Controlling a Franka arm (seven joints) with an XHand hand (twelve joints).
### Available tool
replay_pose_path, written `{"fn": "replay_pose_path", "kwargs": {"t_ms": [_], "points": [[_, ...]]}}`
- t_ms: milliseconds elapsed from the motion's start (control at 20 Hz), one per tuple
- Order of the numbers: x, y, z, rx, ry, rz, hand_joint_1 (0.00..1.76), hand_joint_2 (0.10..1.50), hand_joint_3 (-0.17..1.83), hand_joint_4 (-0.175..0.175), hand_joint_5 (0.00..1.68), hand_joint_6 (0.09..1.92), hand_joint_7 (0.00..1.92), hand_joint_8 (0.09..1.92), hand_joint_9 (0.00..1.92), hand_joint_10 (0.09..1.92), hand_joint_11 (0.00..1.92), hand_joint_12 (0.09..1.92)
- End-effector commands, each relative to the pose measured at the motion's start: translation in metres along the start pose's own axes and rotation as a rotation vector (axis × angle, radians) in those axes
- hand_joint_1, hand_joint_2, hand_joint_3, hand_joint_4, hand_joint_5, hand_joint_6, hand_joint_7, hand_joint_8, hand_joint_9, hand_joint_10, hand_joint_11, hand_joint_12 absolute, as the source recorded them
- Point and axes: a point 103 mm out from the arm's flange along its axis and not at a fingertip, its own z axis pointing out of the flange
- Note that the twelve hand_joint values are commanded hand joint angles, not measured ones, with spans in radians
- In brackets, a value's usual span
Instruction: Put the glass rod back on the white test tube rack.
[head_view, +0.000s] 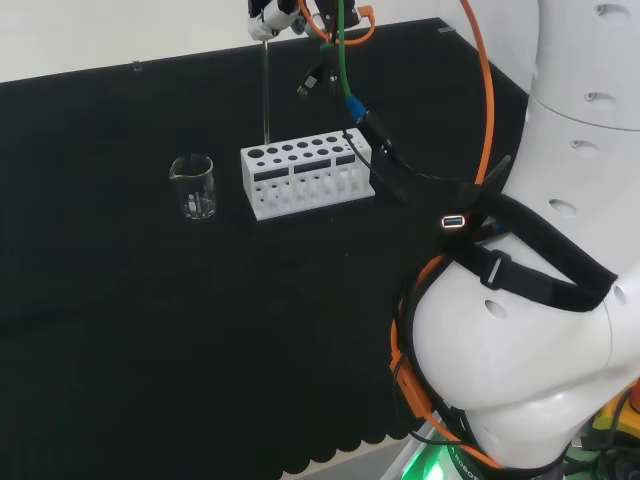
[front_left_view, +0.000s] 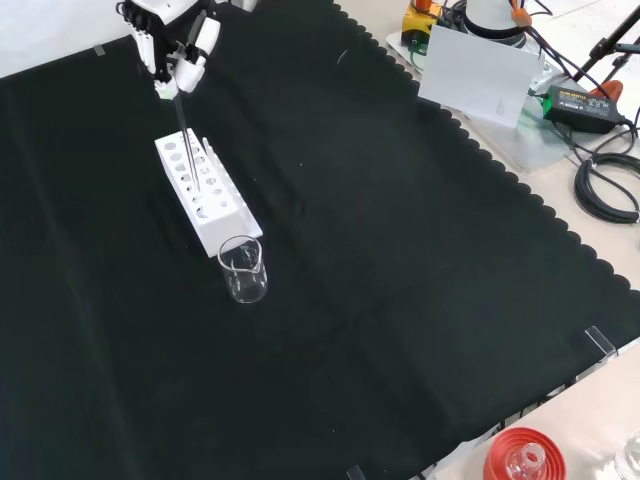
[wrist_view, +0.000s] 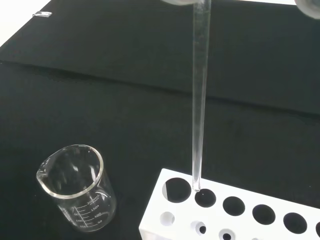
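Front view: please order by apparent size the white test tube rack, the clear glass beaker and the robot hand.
1. White test tube rack, clearly largest.
2. Robot hand, though the hand is partly cut off.
3. Clear glass beaker.

At the top edge of the head view, the hand (head_view: 272, 20) is cut off above its fingers. The wrist view crops the white rack (wrist_view: 235, 210) at its bottom and right edges; the glass rod (wrist_view: 200, 95) runs out of frame at the top, beside blurred white hand parts. A red stand (front_left_view: 522, 457) is clipped at the front view's bottom edge.
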Motion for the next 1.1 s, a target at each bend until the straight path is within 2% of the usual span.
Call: {"fn": "replay_pose_path", "kwargs": {"t_ms": [50, 450, 650, 1100], "points": [[-0.007, 0.002, 0.006, -0.001, 0.024, -0.013, 1.32, 1.05, -0.17, -0.175, 1.30, 0.30, 1.42, 0.50, 1.83, 0.31, 1.69, 0.53], [-0.009, 0.004, 0.010, 0.020, 0.003, 0.005, 1.32, 1.05, -0.17, -0.175, 1.30, 0.30, 1.42, 0.50, 1.83, 0.30, 1.69, 0.53], [-0.016, 0.001, 0.013, 0.000, 0.051, 0.008, 1.32, 1.05, -0.17, -0.175, 1.30, 0.30, 1.42, 0.50, 1.83, 0.30, 1.69, 0.53], [-0.019, 0.002, 0.038, 0.041, 0.047, 0.002, 1.32, 1.05, -0.17, -0.175, 1.30, 0.30, 1.43, 0.50, 1.83, 0.30, 1.69, 0.53]]}}
